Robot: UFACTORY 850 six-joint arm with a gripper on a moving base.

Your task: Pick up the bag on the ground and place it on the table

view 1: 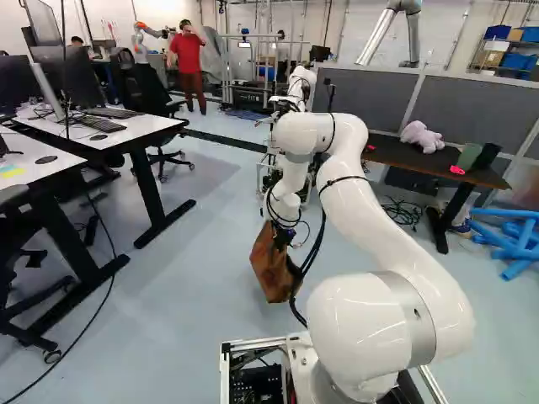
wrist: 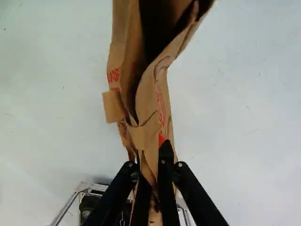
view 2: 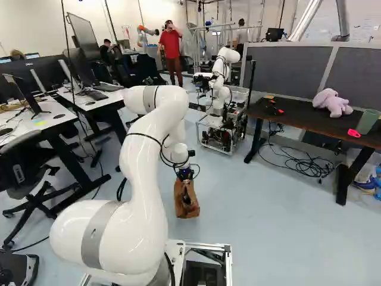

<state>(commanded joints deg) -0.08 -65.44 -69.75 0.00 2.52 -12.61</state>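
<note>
In the right base view, we see our white arm (view 2: 134,173) bending down to the black tool (view 2: 186,174), just below the centre towards six o'clock. A brown paper bag (view 2: 186,201) hangs upright from it, over the pale floor (view 2: 274,238). The dark desk (view 2: 286,120) stands between two and three o'clock, well apart from the bag; on it we find a pale pink plush toy (view 2: 332,102) and a green cup (view 2: 368,121). Black cables (view 2: 300,164) lie on the floor beneath. Another robot (view 2: 223,74) stands towards one o'clock.

In the left base view, we find the bag near six o'clock, tilted, below the end of the arm. The plush toy lies at two o'clock on the desk, and a black cup (view 1: 486,156) stands beside the green one. Blue tubes (view 1: 512,240) lie at three o'clock.

In the wrist view, we see the tool (wrist: 150,165) clamped on the bag's gathered paper; its open mouth spreads at the tool's twelve o'clock, with red print on its sides.
</note>
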